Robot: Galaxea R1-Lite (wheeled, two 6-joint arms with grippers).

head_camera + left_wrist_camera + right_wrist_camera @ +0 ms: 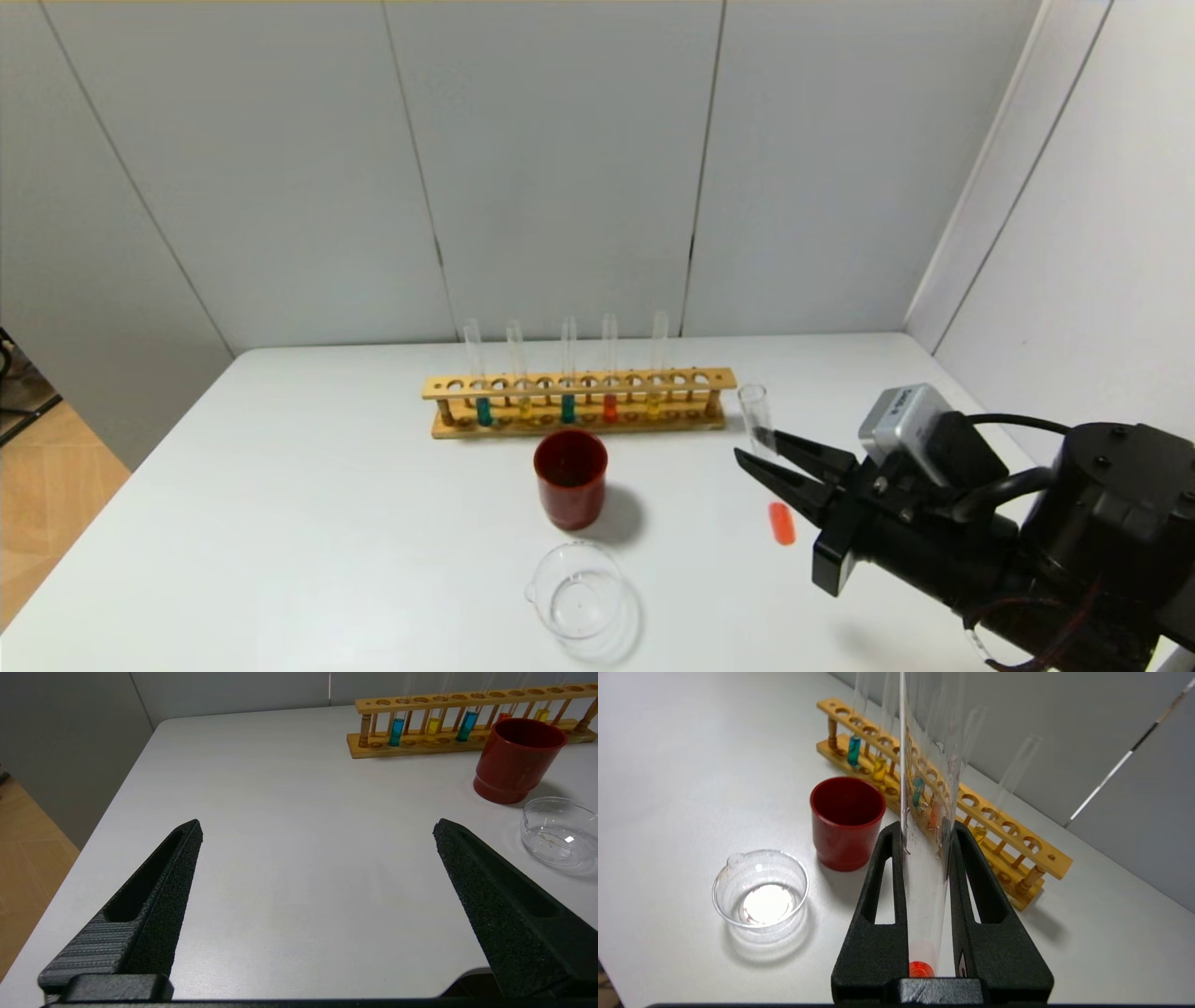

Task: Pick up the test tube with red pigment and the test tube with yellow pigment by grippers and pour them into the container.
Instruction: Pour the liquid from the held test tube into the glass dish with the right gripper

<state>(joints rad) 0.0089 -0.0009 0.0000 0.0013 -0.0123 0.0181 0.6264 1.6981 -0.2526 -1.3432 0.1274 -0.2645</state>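
We see the right gripper [761,455] above the right part of the tabletop [327,523], with its fingers [882,905] clenched on the test tube with red pigment [767,467]. The tube is held in the air, nearly upright, with its open end up and the red liquid at its round lower end. It is to the right of the wooden rack [579,401] and apart from it.

The left gripper [317,830] is above the left side of the tabletop, and its fingers [163,882] are spread wide and hold nothing.

The rack stands at the far middle of the tabletop. In it we count five tubes: two with teal liquid [484,411], one more with red-orange liquid [610,408], and two with yellow. The test tube with yellow pigment [653,403] is the rightmost one in the rack.

A dark-red cup [570,478] stands just in front of the rack. The container [579,590], a low clear glass beaker with a lip, stands nearer to us than the cup. It is well apart from the held tube, and we see no coloured liquid in it.
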